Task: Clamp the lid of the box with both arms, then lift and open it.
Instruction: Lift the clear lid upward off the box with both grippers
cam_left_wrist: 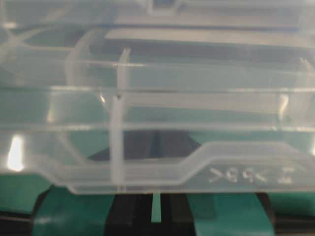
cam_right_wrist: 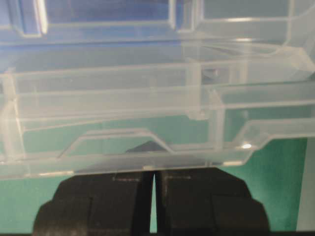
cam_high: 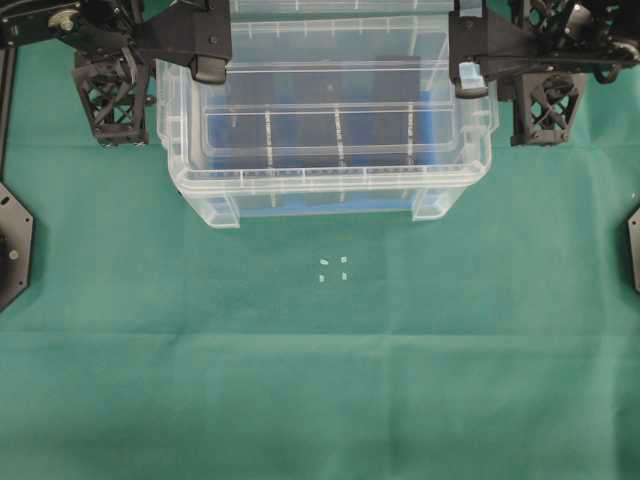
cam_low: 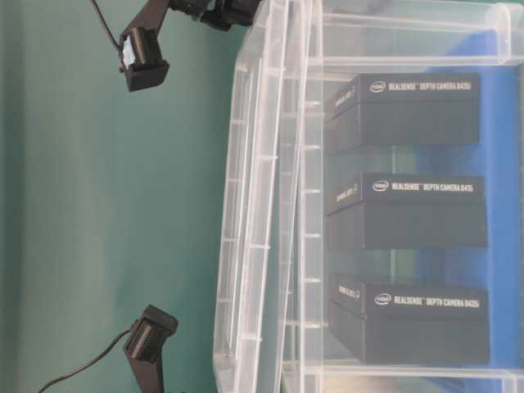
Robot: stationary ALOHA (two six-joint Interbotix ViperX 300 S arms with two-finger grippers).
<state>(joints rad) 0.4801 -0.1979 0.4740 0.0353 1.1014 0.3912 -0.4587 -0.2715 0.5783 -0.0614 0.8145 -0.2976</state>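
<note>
The left gripper (cam_high: pixel 208 68) is seen pressed onto the left end of the lid (cam_high: pixel 335 95), its fingers drawn nearly together; in the left wrist view only a thin slit of green shows between the teal-taped fingers (cam_left_wrist: pixel 69 216), with the clear plastic edge of the lid lying right across them. The right gripper (cam_high: pixel 470 78) is set on the opposite end in the same way: in its wrist view the black fingers (cam_right_wrist: pixel 103 201) are closed to a hairline gap, the lid's rim just beyond their tips. So the lid is clamped from both ends.

In the table-level view, the lid is shown tilted, one short end parted from the rim of the box (cam_low: pixel 409 49) and the other end close against it. The box itself rests on the green bench (cam_high: pixel 320 380), toward the far middle of the overhead view, between the two arms. Inside it, three black blocks (cam_low: pixel 405 209) are stood in a row against a blue base (cam_low: pixel 503 205). Four small pale marks (cam_high: pixel 333 268) are visible on the bench just in front of the box.
</note>
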